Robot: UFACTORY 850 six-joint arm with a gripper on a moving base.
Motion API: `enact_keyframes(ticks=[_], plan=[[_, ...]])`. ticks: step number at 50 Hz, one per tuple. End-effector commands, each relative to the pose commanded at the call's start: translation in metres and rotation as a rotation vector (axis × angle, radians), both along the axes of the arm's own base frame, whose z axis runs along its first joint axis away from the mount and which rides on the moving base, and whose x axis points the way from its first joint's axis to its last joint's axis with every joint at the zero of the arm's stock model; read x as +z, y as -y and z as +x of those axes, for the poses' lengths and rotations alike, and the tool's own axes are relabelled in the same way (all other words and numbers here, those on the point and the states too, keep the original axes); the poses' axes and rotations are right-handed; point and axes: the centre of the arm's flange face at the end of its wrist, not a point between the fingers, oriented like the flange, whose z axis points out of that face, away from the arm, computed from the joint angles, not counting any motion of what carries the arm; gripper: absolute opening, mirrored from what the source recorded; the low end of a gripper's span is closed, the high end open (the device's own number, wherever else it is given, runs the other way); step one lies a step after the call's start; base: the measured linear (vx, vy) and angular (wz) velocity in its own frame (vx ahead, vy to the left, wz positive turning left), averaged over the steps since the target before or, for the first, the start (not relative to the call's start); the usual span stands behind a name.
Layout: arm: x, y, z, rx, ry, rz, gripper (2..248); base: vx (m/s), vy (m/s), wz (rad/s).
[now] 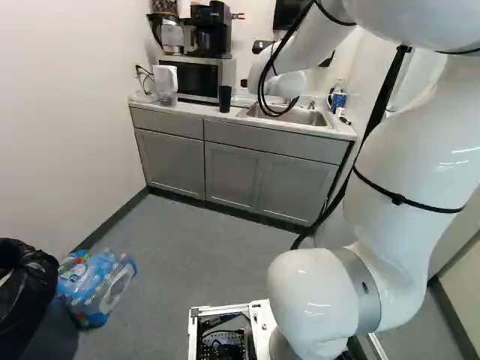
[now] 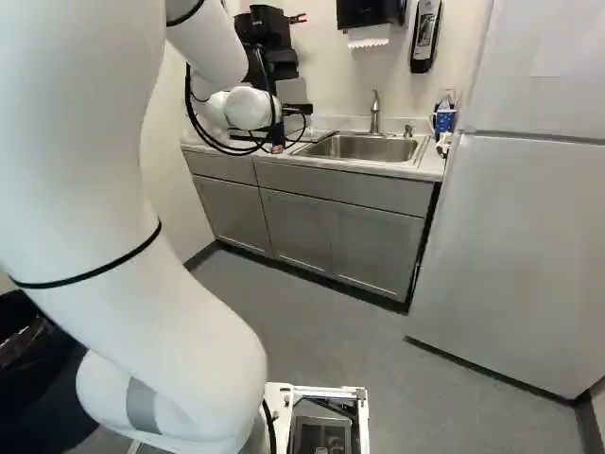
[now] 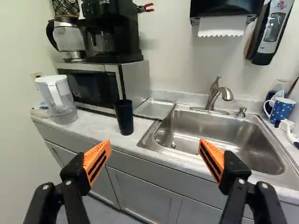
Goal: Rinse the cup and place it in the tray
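Cup and gripper were seen apart, the orange-padded fingers being spread wide. Ahead of them, the black cup was stood upright on the counter, near its front edge. Just beyond the cup, the metal tray was set between the microwave and the sink. Behind the basin a faucet was mounted, and on the microwave a coffee maker was placed. By the sink's far side, a blue spotted mug was seen.
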Motion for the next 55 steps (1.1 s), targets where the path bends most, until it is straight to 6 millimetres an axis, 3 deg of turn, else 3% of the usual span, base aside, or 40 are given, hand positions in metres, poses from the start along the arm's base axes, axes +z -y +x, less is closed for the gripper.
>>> enact_keyframes(ticks=[39, 55], plan=[[0.032, 0.0, 0.001, -0.001, -0.045, 0.001, 247, 0.0, 0.0, 0.0], [0.032, 0.0, 0.001, -0.001, -0.045, 0.001, 247, 0.0, 0.0, 0.0]])
